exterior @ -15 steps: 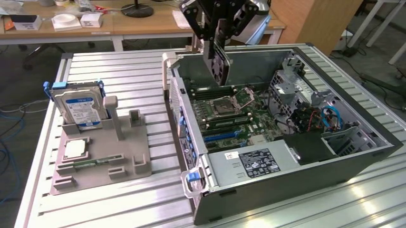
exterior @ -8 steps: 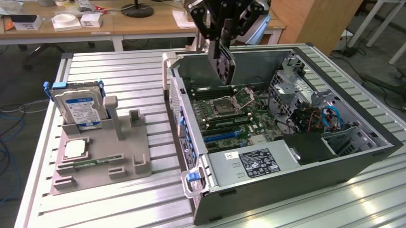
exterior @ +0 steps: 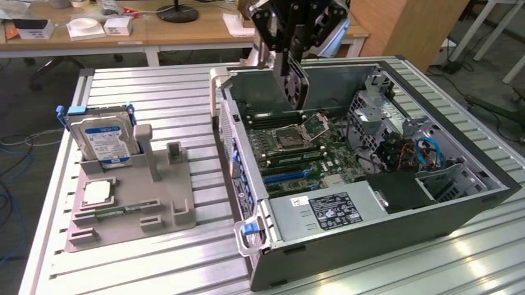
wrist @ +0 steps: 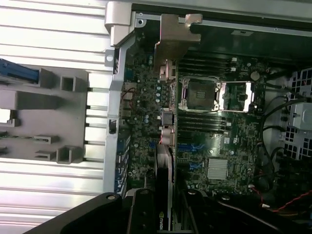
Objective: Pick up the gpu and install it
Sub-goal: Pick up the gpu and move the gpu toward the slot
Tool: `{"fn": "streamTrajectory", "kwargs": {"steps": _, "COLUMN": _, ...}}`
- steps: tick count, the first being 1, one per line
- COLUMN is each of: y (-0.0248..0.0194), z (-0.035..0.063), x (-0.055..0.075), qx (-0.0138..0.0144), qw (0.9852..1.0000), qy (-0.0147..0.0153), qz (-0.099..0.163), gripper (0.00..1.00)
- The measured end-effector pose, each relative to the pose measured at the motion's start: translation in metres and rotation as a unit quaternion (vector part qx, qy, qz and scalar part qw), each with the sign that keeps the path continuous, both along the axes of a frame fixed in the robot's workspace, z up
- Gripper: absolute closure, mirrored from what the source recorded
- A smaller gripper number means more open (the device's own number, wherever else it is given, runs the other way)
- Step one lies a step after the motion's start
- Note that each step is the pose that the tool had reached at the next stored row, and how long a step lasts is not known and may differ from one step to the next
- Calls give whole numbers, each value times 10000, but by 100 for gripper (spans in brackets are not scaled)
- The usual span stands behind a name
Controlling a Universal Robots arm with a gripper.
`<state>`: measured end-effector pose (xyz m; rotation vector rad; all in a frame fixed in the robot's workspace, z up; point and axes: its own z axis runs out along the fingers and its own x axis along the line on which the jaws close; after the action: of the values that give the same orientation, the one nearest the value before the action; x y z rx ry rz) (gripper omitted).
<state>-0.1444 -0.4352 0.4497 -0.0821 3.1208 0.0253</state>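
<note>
The gripper (exterior: 289,52) hung over the open computer case (exterior: 459,203), clamped on the gpu (exterior: 293,83). Its jaws were drawn in only as far as the card's body allowed, one on each face. The card hung upright below them, edge downward, over the far end of the motherboard (exterior: 303,150). Its lower edge looked to be above the board, not seated in anything.

From the wrist view the gpu (wrist: 165,146) appeared edge-on as a thin strip running away from the gripper (wrist: 163,214) across the board. Its silver bracket (wrist: 176,31) sat at the far end, close to the case wall, and the CPU socket (wrist: 200,92) lay just beside the strip.

Off to the exterior view's left, well apart from the case, the grey holder tray (exterior: 164,209) sat on the slatted table (exterior: 147,264). It carried the hard drive (exterior: 102,138) standing upright and the CPU chip (exterior: 98,192) lying flat.

Much was hard to see. The upper part of the gripper was cut off by the edge of the exterior view, and its fingertips merged into the dark card. The card's face read as a dark slab with a round fan. In the wrist view the card covered whatever slot lay beneath it, and I could not tell how high it hung above the board.
</note>
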Motion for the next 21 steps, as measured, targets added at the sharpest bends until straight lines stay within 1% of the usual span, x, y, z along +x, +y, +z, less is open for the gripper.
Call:
{"fn": "streamTrajectory", "kwargs": {"steps": 3, "y": 0, "z": -6, "x": 21, "qx": -1, "qw": 10000, "qy": 1, "qz": -65, "gripper": 74}}
{"fn": "streamTrajectory", "kwargs": {"steps": 5, "y": 0, "z": -24, "x": 117, "qx": -1, "qw": 9997, "qy": 1, "qz": -241, "gripper": 74}}
{"fn": "streamTrajectory", "kwargs": {"steps": 6, "y": 0, "z": -27, "x": 179, "qx": -1, "qw": 9997, "qy": 0, "qz": -248, "gripper": 74}}
{"fn": "streamTrajectory", "kwargs": {"steps": 8, "y": 0, "z": -28, "x": 223, "qx": -1, "qw": 9997, "qy": 1, "qz": -249, "gripper": 74}}
{"fn": "streamTrajectory", "kwargs": {"steps": 21, "y": 0, "z": -36, "x": 425, "qx": -1, "qw": 9997, "qy": 0, "qz": -252, "gripper": 74}}
